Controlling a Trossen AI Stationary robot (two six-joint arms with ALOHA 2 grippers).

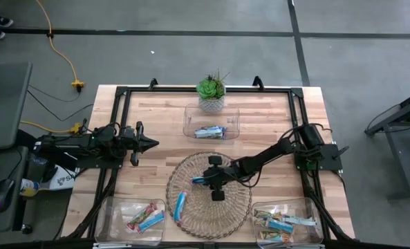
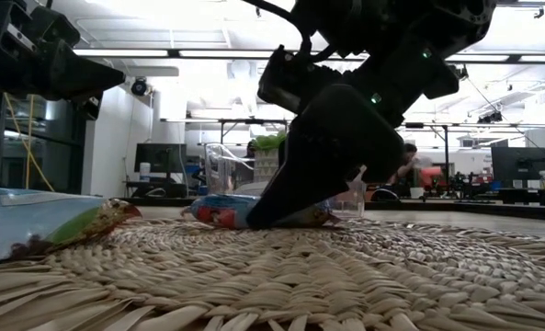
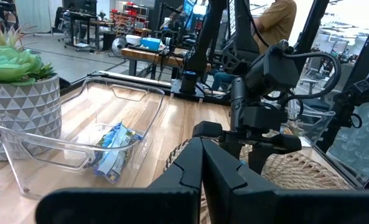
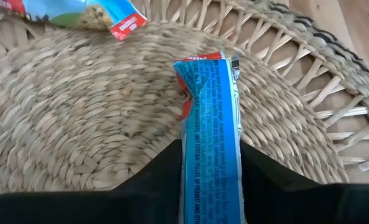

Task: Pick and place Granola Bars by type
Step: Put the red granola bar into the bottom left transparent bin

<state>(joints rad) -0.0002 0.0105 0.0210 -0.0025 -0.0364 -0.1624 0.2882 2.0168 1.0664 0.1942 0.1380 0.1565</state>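
Observation:
A bright blue granola bar lies on the round wicker tray, left of its middle. My right gripper reaches in from the table's right and is shut on it; the low view shows the bar under the dark fingers. A second blue bar rests flat on the tray nearer the front edge. My left gripper waits shut and level over the table's left side, holding nothing. My right gripper pinches the blue bar by its two long edges between its two fingers, around its middle. The fingers slant down from the table's right and lie along the bar. The bar stays flat on the tray, both its ends free.
A clear bin with bars stands at the far middle, behind it a potted succulent. Two more clear bins with bars sit at the near left and near right. Bare wood lies between the tray and the far bin.

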